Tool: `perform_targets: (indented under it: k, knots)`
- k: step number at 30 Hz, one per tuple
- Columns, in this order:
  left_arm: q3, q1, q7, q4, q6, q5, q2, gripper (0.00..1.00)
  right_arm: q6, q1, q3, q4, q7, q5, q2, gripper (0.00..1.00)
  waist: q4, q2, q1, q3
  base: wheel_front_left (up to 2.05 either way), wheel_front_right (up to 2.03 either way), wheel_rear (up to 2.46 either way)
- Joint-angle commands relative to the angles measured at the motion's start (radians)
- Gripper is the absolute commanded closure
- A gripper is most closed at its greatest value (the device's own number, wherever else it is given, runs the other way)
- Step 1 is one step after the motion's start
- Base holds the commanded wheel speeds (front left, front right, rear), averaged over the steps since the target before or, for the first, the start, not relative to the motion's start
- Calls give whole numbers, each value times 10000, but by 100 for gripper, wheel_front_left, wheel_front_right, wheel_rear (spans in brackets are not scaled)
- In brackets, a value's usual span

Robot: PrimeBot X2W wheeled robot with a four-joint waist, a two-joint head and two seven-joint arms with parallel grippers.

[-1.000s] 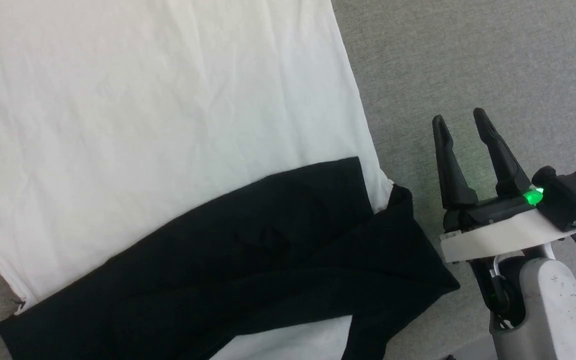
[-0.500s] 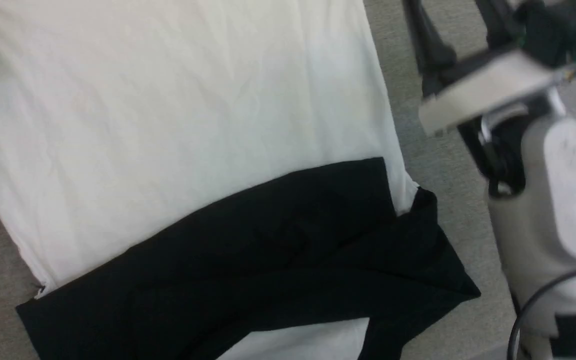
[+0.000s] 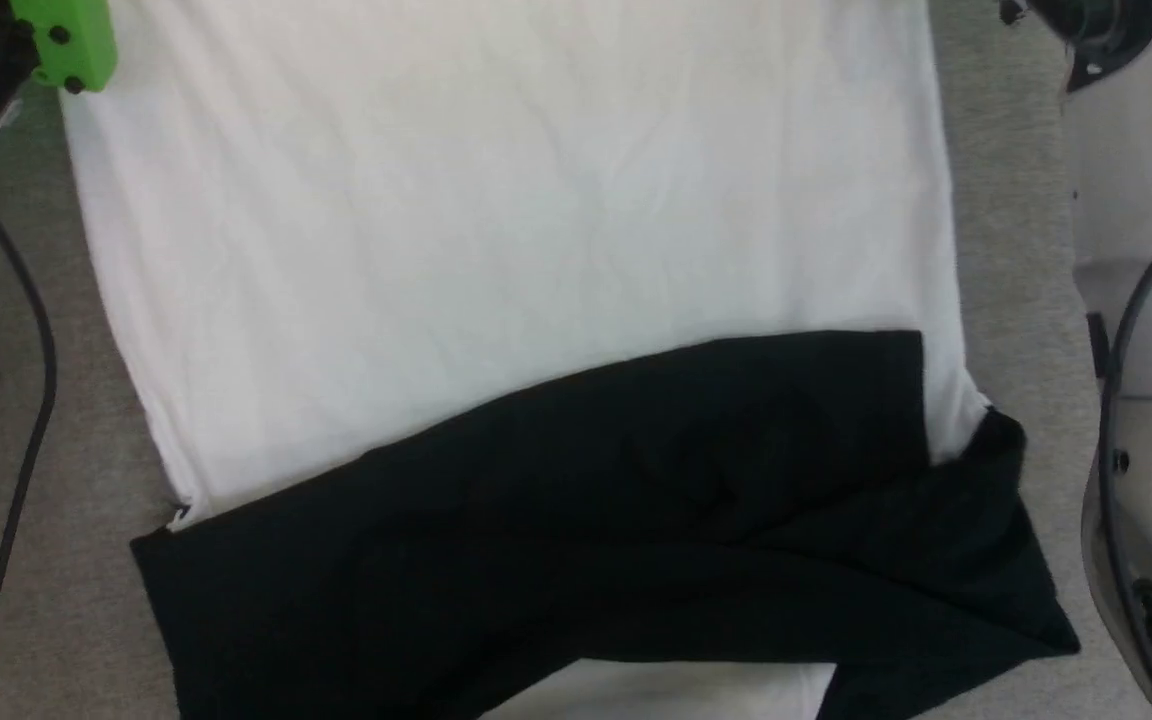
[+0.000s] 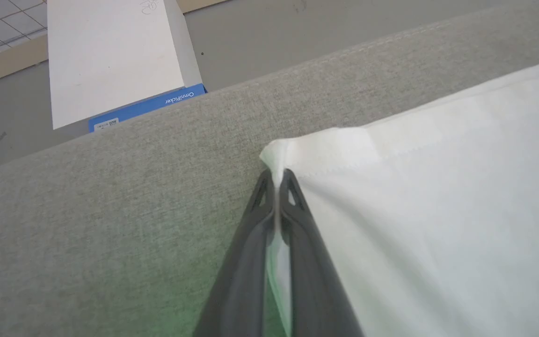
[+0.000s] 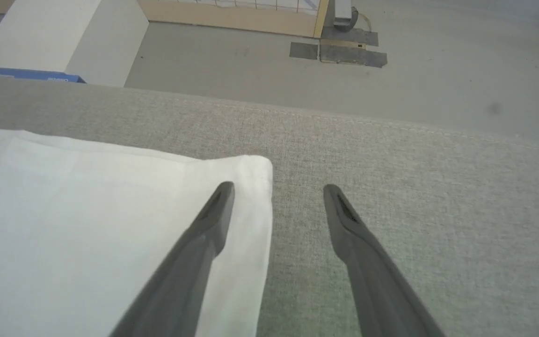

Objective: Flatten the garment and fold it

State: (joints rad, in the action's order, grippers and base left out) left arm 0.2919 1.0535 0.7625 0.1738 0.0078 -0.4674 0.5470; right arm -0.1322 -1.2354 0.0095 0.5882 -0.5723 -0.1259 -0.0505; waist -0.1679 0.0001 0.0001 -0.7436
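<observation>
Note that the garment (image 3: 536, 250) lies spread on the grey surface (image 3: 996, 250). Your left gripper (image 4: 276, 175) is clamped on one white hem corner. Your right gripper (image 5: 278, 188) stands wide open and empty, straddling the other corner.

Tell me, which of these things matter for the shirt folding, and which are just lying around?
In the job: garment; left gripper, shut on its corner; right gripper, open over another corner.
Lying about: white box; tape on floor.
</observation>
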Motion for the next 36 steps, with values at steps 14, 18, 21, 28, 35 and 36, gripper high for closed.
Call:
perform_targets:
  k: [14, 18, 21, 28, 35, 36]
  knots:
    - [247, 856, -1405, 593, -352, 309, -220, 100, 15, -1010, -411, 198, -1633, 2056, 3, 100, 555, -1, -1, -466, 0, 0, 0]
    - [209, 1204, -2614, 842, -226, 829, -147, 100, 15, -1089, -501, -179, -487, 2191, 3, 100, 469, -1, -1, -431, 0, 0, 0]
    - [229, 1394, -3558, 1135, -109, 1235, -90, 100, 15, -1105, -447, -266, 582, 2396, 3, 100, 410, -1, -1, -284, 0, 0, 0]
    - [249, 1218, -5319, 1791, -169, 1431, -127, 100, 15, -746, -275, -38, 2612, 2227, 3, 100, 350, -1, -1, 457, 0, 0, 0]
    - [70, -538, -6469, 1743, -512, 781, -50, 100, 15, 527, 1095, 93, 4028, 1430, -354, 100, 249, -1, -1, 1906, 0, 0, 0]
    - [32, -981, -6594, 1616, -473, 692, -29, 100, 15, 793, 1283, 16, 4238, 1235, -461, 100, 261, -1, -1, 2190, 0, 0, 0]
